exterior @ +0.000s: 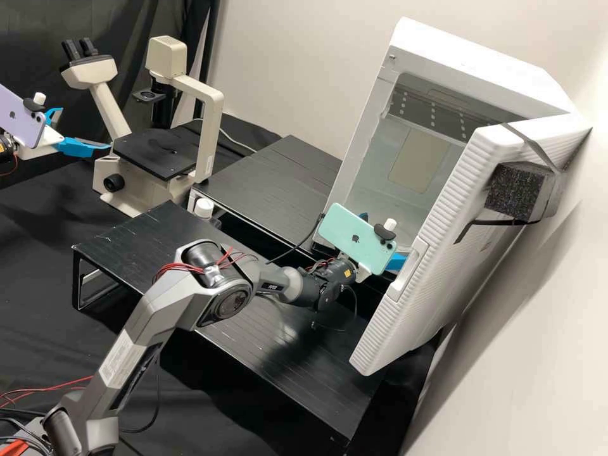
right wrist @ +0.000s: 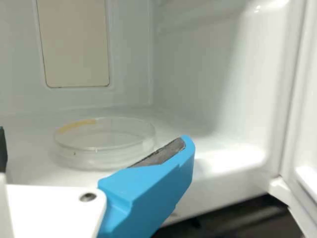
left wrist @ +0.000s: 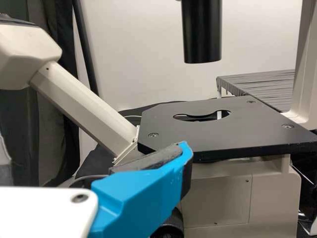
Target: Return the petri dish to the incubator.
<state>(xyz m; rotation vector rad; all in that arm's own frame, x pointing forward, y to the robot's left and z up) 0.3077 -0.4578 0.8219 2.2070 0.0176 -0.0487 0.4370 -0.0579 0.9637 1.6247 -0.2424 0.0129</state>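
Beyond a low black table (exterior: 272, 335), the right gripper (exterior: 396, 261), fingers spread, works in a tight opening between the incubator's (exterior: 481, 54) ajar door (exterior: 437, 247) and its body. Inside, the clear petri dish (right wrist: 104, 154), an orange strip along its rim, lies flat on the white floor, with room toward the side wall. The left gripper (exterior: 85, 128), fingers apart, hangs beside the microscope (exterior: 206, 126).
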